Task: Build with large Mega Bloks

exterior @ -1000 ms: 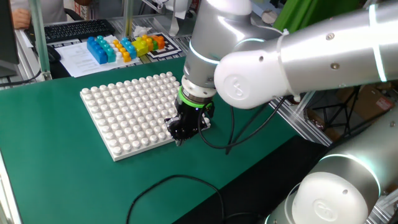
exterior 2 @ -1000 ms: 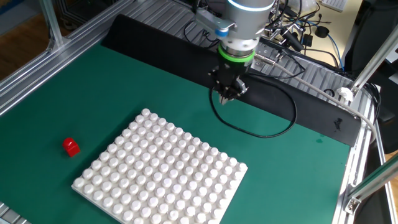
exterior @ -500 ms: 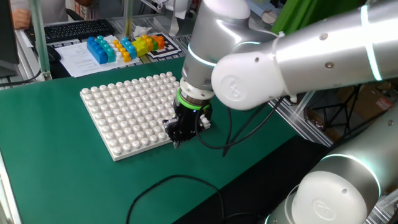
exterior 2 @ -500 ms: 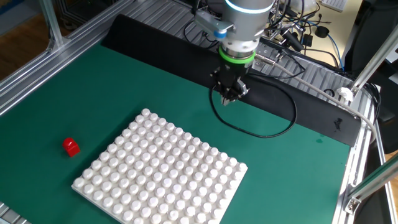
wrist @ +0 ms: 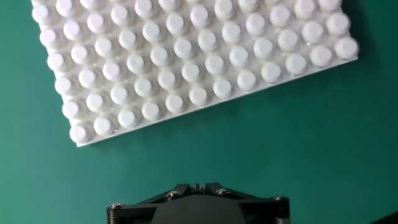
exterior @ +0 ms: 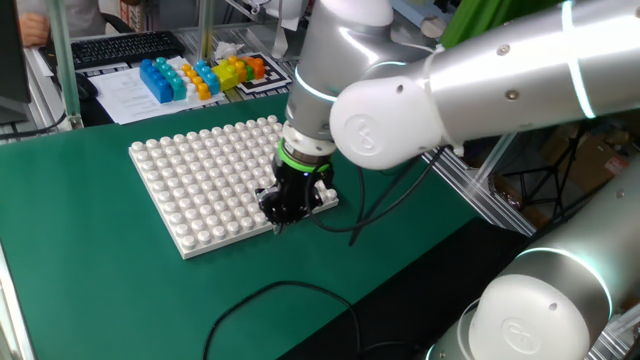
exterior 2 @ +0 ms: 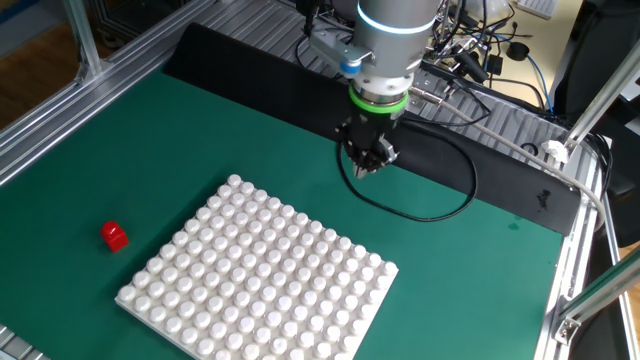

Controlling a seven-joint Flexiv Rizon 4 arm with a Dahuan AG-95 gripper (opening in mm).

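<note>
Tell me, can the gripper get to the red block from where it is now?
Probably yes. The red block lies alone on the green mat, beyond the white studded baseplate from the gripper. The gripper hangs above the table, and nothing stands between them.

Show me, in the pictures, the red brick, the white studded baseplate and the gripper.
red brick (exterior 2: 114,236): the other fixed view, middle of its side.
white studded baseplate (exterior 2: 262,285): the other fixed view, central studs.
gripper (exterior 2: 368,168): the other fixed view, between its fingertips.

Silver arm (exterior: 480,90), green wrist ring (exterior 2: 379,100)
</note>
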